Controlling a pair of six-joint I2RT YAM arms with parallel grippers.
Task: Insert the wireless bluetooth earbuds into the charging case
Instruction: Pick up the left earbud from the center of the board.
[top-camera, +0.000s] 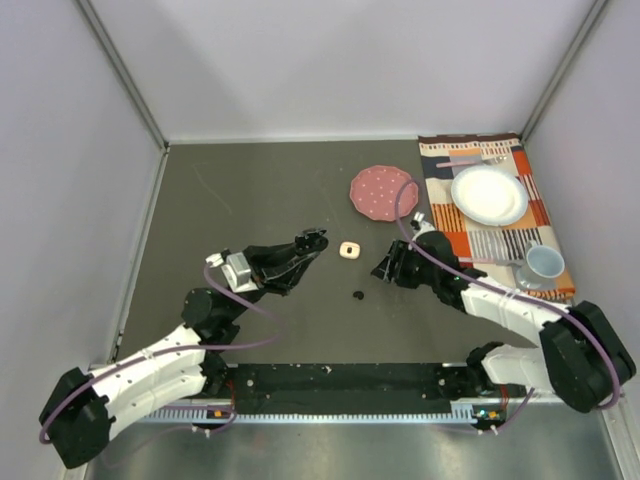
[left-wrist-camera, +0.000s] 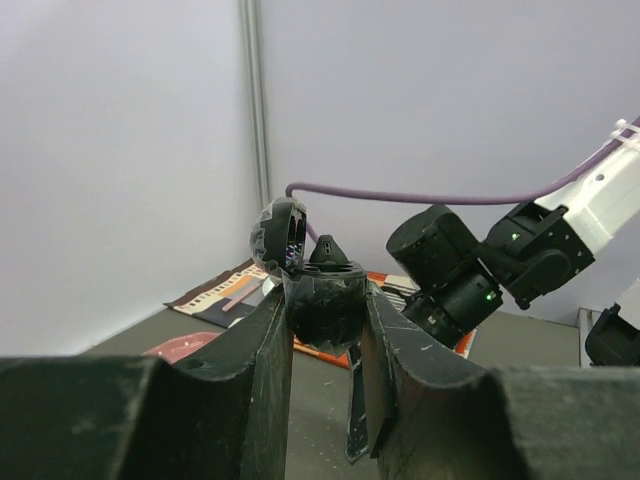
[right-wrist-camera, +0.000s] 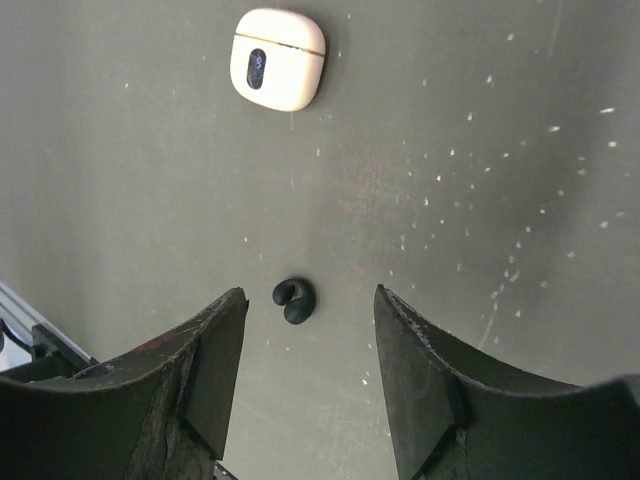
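White-and-black arms (top-camera: 160, 365), purple cables (left-wrist-camera: 400, 197)

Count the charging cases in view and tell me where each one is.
2. A white case lies on the table near its middle; a black case, lid open, is clamped in the left hand. Others may be hidden from view.

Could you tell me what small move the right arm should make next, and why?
Probably lower the right gripper and close on the black earbud: its jaws stand open, and its wrist view shows the earbud loose on the table between them.
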